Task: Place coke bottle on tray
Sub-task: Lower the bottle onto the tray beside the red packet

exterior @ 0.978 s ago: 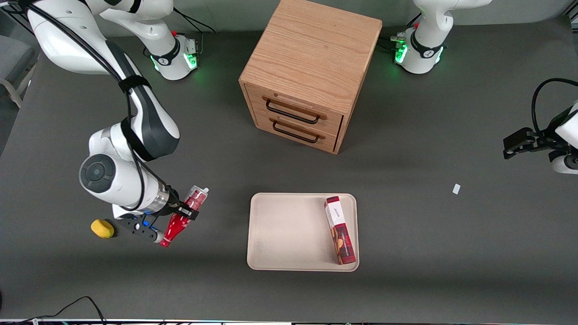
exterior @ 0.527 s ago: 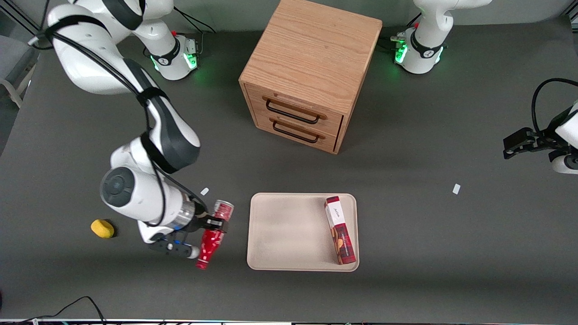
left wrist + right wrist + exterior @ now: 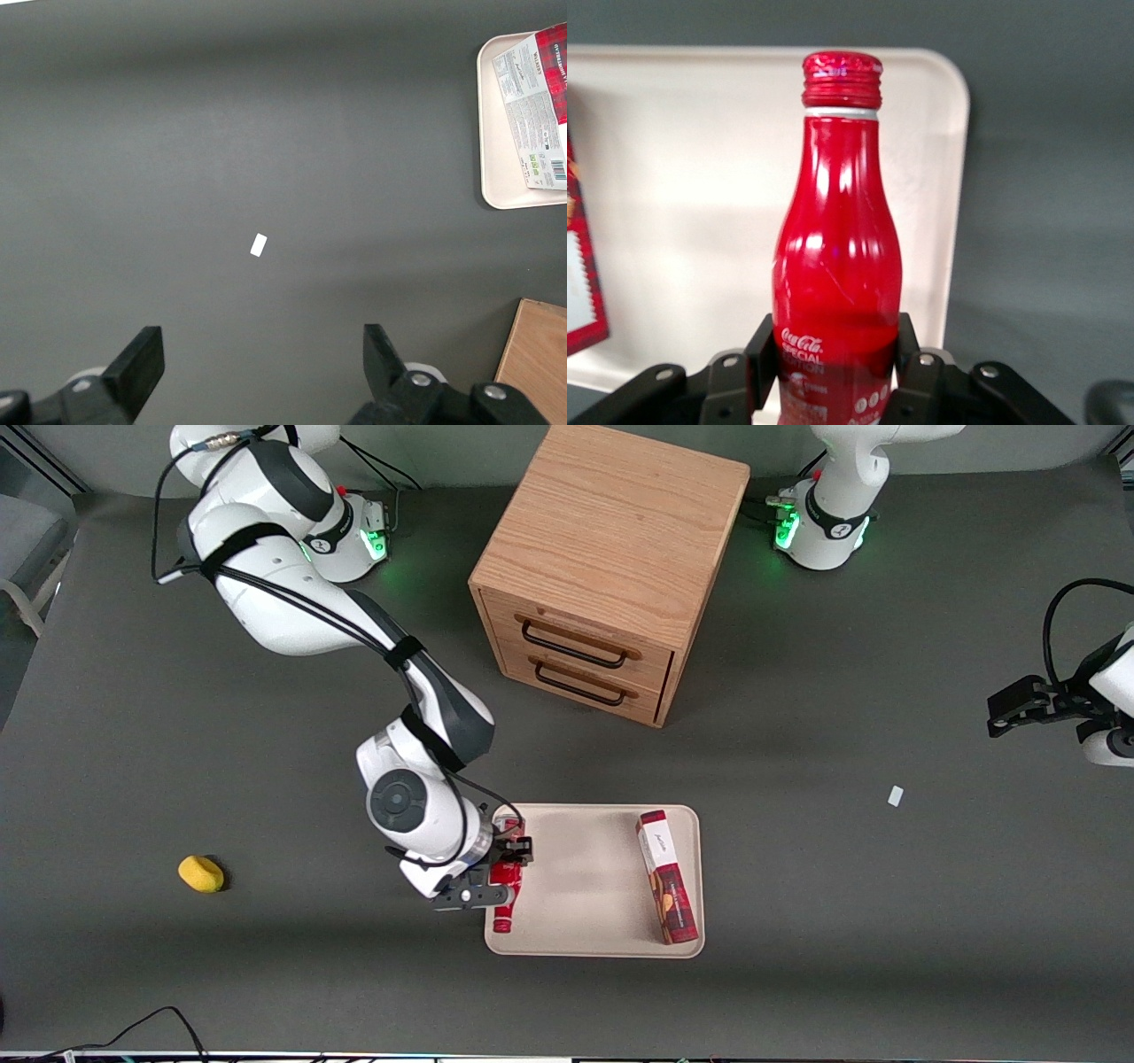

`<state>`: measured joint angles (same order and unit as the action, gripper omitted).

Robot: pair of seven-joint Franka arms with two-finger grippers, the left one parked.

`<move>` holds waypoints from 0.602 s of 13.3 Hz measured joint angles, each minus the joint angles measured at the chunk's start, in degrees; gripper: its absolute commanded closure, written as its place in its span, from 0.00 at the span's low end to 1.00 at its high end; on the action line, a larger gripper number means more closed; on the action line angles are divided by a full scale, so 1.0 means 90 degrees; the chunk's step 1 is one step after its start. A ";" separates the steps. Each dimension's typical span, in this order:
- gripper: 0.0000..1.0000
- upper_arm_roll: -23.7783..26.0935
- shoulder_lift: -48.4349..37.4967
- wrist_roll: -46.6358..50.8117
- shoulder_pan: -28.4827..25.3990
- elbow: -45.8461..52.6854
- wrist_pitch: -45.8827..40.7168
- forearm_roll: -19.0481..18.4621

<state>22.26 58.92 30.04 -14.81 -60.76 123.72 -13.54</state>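
Note:
My right gripper [image 3: 507,861] is shut on the coke bottle [image 3: 505,895], a slim red bottle with a red cap. It holds the bottle over the edge of the beige tray [image 3: 576,868] that lies toward the working arm's end, cap pointing toward the front camera. In the right wrist view the black fingers [image 3: 914,354] clamp the body of the coke bottle [image 3: 837,266] and the tray [image 3: 691,177] lies under it. Whether the bottle touches the tray cannot be told.
A red-and-white box [image 3: 667,877] lies in the tray along its edge toward the parked arm's end. A wooden two-drawer cabinet [image 3: 607,567] stands farther from the front camera than the tray. A yellow lump [image 3: 201,873] and a white scrap [image 3: 896,795] lie on the table.
The right arm has carried the bottle sideways from near the yellow lump to over the tray's edge. The bottle has turned so that its cap points toward the front camera.

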 measured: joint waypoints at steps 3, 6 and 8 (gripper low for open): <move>0.87 -0.0027 0.0358 -0.0016 -0.0033 0.0012 0.0245 -0.0038; 0.00 -0.0050 0.0472 -0.0033 -0.0022 0.0058 0.0325 -0.0041; 0.00 -0.0066 0.0476 -0.0036 -0.0021 0.0076 0.0328 -0.0077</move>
<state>21.67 63.20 29.72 -15.00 -60.08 126.67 -14.23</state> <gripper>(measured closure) 0.383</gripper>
